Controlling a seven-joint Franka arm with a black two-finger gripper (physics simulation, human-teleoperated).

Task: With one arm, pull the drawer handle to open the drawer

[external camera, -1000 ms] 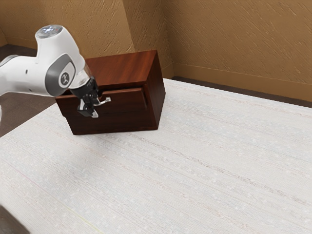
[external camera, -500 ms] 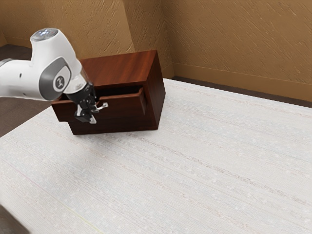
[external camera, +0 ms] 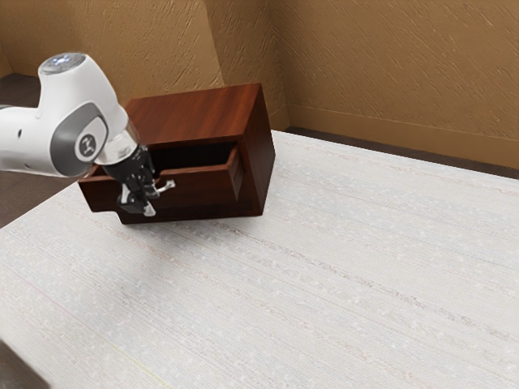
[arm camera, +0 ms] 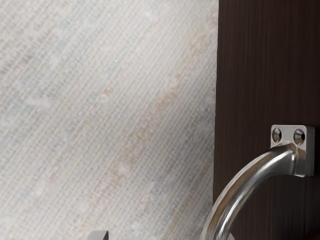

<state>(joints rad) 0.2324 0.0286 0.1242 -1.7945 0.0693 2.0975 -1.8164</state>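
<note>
Fig.: Franka arm, exterior view. The white forearm [external camera: 24,150] runs approx. level in from the view's left, above and behind the jaws. The elbow-like wrist joint [external camera: 77,144], w/ grey side disc, sits up-left of them, its rounded cap topmost. The black gripper [external camera: 139,203] hangs below the wrist, pointing down & slightly toward the view's right.

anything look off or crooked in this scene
Nothing stands out. The drawer juts partly out of the wooden cabinet toward the exterior view's left, with the gripper at its metal handle. No damage or spill on the table.
</note>
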